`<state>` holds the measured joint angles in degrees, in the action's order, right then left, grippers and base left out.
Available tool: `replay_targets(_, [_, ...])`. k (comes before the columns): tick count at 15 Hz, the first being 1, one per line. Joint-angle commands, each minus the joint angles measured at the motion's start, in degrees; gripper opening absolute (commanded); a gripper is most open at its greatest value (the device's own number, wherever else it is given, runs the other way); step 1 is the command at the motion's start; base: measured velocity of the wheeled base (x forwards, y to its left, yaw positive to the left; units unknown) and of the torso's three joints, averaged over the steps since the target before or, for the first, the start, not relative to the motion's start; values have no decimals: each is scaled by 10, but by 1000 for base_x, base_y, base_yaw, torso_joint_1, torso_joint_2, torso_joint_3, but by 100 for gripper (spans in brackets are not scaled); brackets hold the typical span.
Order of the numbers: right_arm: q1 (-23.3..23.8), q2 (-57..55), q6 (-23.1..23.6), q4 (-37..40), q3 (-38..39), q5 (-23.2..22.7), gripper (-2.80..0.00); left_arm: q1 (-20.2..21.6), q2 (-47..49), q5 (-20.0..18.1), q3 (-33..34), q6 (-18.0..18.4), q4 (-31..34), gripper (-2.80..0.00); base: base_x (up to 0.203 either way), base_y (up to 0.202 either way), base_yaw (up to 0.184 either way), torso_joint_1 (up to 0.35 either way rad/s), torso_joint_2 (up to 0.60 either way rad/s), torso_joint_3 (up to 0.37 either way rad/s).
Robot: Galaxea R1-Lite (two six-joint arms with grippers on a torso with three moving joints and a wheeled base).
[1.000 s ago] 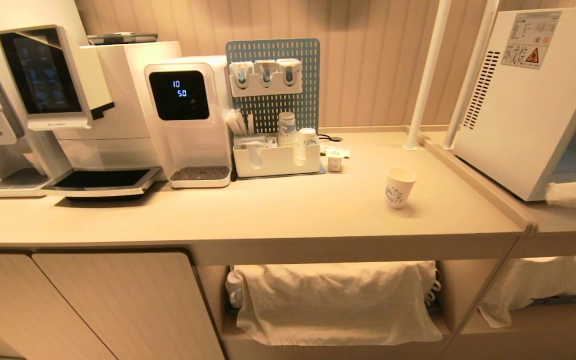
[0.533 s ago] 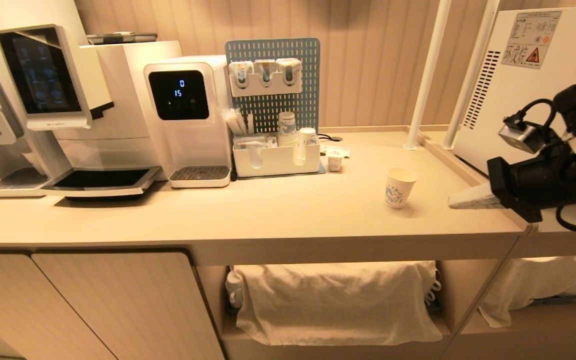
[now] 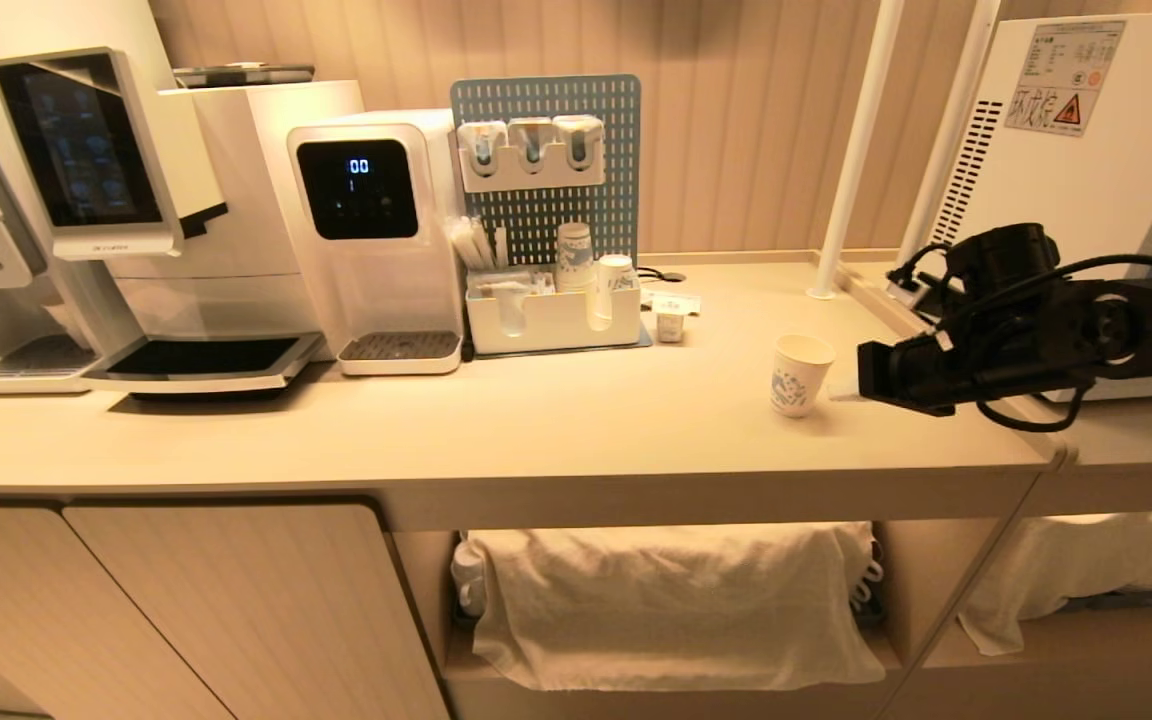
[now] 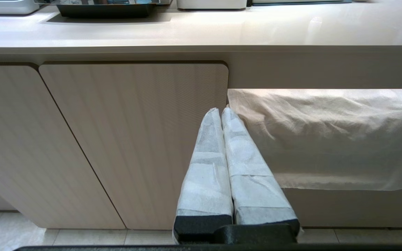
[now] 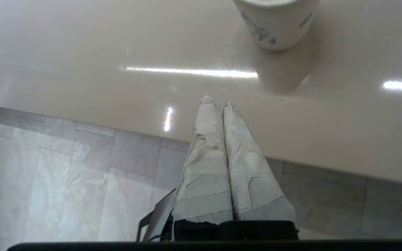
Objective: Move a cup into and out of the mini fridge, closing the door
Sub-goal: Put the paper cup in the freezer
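Reaching in from the right of the head view, your right gripper (image 3: 844, 394) hangs over the pale beige countertop (image 3: 536, 420) with its paper-wrapped fingers (image 5: 206, 139) pressed together and empty. Its tips lie just beside, not touching, the small tapered white paper cup with a blue printed pattern (image 3: 798, 374).

Position of the cup: upright on the countertop, near the front right corner, well apart from the white organiser tray of stacked cups (image 3: 553, 318) by the blue pegboard (image 3: 546, 165).

Position of the fridge: the white box-shaped mini fridge with side vent slots (image 3: 1056, 190) stands on the adjoining surface to the right, behind the arm. Only a sliver of its front shows at the picture's edge, so you cannot tell how its door stands.

Left gripper (image 4: 221, 113): parked low in front of the cabinet door (image 4: 134, 139), clenched on nothing.

Progress, as a judgement: you are at the very start. Nothing is grasped, and the cup has not been lifted. Left to do: spread the fingers, take the cup, place it inside the fridge, bring it out again, and shut the door.
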<state>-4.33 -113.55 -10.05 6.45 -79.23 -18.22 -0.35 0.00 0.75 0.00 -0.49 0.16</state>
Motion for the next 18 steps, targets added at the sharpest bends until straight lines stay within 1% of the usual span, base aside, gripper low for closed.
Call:
replay_targets(1, [-1,-33,37,-34,-3,3,-280,0,0,0,1,0,0,-280,0,0,0,0,0,0])
replay_targets(2, [-1,-36,60,-59,5,6,-280,0,0,0,1,0,0,-280,0,0,0,0,0,0])
replay_targets(5, [-1,-61,69,-90,15,9,-280,0,0,0,1,0,0,-280,0,0,0,0,0,0])
replay_targets(6, [-2,-70,72,-103,16,27,-280,0,1,0,1,0,0,-280,0,0,0,0,0,0])
replay_targets(9, [-10,-82,74,-126,34,125,-280,0,0,0,1,0,0,-280,0,0,0,0,0,0])
replay_targets(10, [-13,-81,74,-133,39,140,-280,0,0,0,1,0,0,-280,0,0,0,0,0,0])
replay_targets(13, [-13,-78,98,-155,42,145,-280,0,1,0,1,0,0,-280,0,0,0,0,0,0])
replay_targets(16, [-18,-79,100,-169,44,144,-280,0,0,0,1,0,0,-280,0,0,0,0,0,0])
replay_targets(18, [-23,-77,100,-192,50,144,-280,0,0,0,1,0,0,-280,0,0,0,0,0,0])
